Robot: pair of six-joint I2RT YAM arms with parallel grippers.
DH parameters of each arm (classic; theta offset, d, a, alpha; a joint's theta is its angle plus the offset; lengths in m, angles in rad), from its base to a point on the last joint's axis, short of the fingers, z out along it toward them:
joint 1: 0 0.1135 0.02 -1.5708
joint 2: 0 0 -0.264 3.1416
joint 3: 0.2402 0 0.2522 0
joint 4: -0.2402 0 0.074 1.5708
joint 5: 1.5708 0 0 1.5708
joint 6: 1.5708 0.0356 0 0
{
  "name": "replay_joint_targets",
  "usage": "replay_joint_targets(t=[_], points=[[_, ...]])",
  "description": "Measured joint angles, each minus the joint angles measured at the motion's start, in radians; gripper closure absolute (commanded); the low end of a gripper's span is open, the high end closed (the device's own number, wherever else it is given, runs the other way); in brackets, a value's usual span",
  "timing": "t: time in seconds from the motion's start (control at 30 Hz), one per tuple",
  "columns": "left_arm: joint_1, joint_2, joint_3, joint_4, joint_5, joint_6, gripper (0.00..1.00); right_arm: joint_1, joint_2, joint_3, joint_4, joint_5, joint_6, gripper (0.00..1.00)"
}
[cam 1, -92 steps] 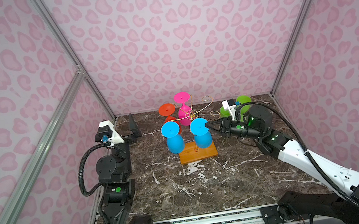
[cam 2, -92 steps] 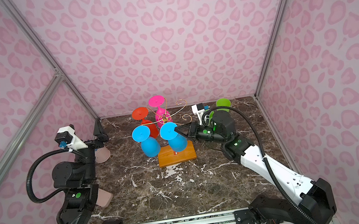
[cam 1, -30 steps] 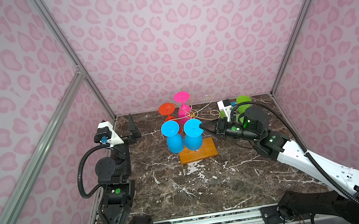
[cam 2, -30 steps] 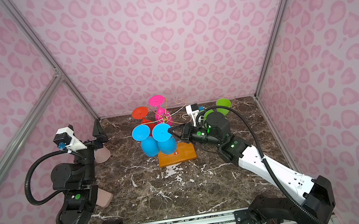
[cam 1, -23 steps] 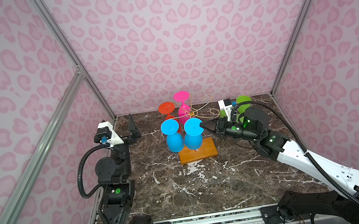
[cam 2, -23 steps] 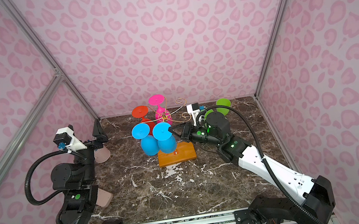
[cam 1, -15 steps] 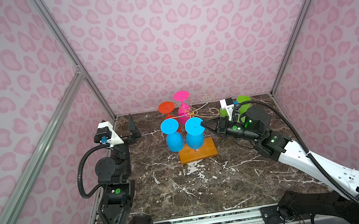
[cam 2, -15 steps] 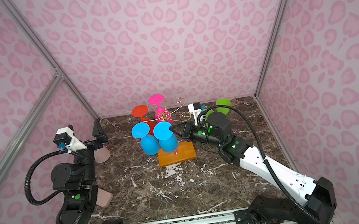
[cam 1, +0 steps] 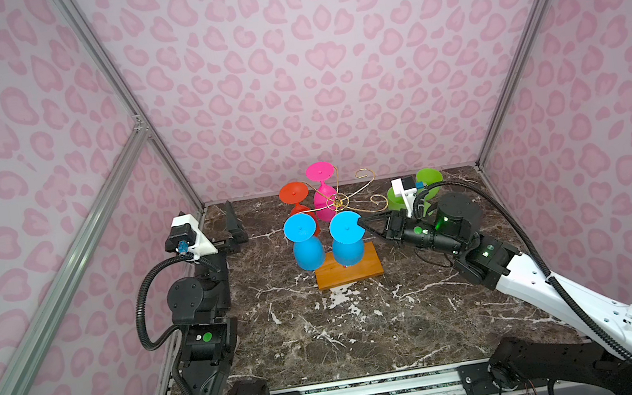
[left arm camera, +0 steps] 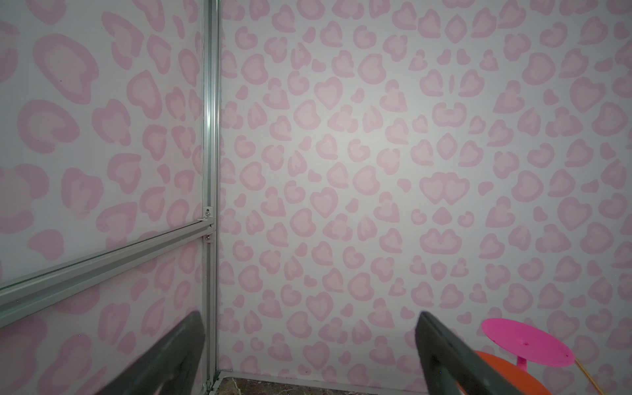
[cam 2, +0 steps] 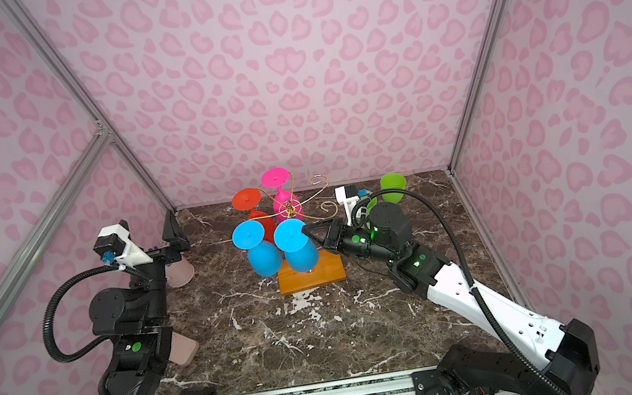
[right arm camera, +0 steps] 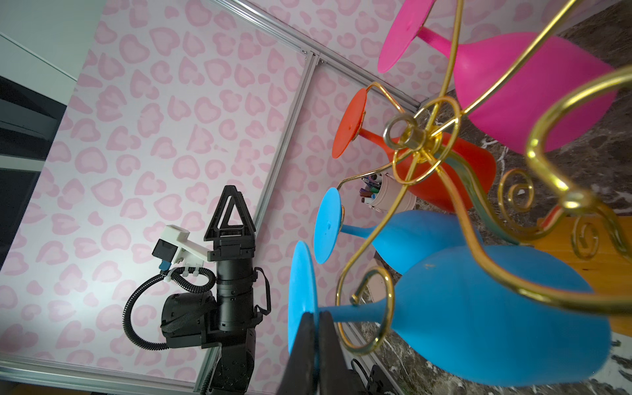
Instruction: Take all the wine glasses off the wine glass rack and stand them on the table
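Observation:
The wine glass rack (cam 1: 337,202) is gold wire on an orange-brown wooden base (cam 1: 372,268), at the back middle in both top views. Several glasses hang upside down from it. My right gripper (cam 1: 361,225) (right arm camera: 316,316) is shut on the foot disc of the nearer blue wine glass (cam 1: 348,252) (cam 2: 301,257) (right arm camera: 478,314). Its stem still runs through a gold scroll end (right arm camera: 372,311). My left gripper (left arm camera: 307,318) (cam 2: 149,232) is open and empty at the back left, facing the wall.
A second blue glass (cam 1: 307,252), an orange one (cam 1: 292,193) and a pink one (cam 1: 320,172) also hang on the rack. A green glass (cam 2: 392,187) stands behind my right wrist. Two beige cups (cam 2: 180,272) (cam 2: 182,349) sit beside the left arm.
The right gripper, still shut on the blue glass's foot, has shifted it slightly to the right over the last second. The left arm has not moved.

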Motion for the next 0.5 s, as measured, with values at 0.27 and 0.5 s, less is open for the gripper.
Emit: replay_joint_targets(t=[0.27, 0.5], points=[[0.0, 0.0, 0.0, 0.0, 0.0, 0.0, 0.03, 0.013, -0.022, -0.014, -0.008, 0.026, -0.001, 1.0], [0.0, -0.001, 0.0, 0.0, 0.0, 0.0, 0.03, 0.031, -0.053, -0.015, -0.025, 0.053, -0.008, 1.0]])
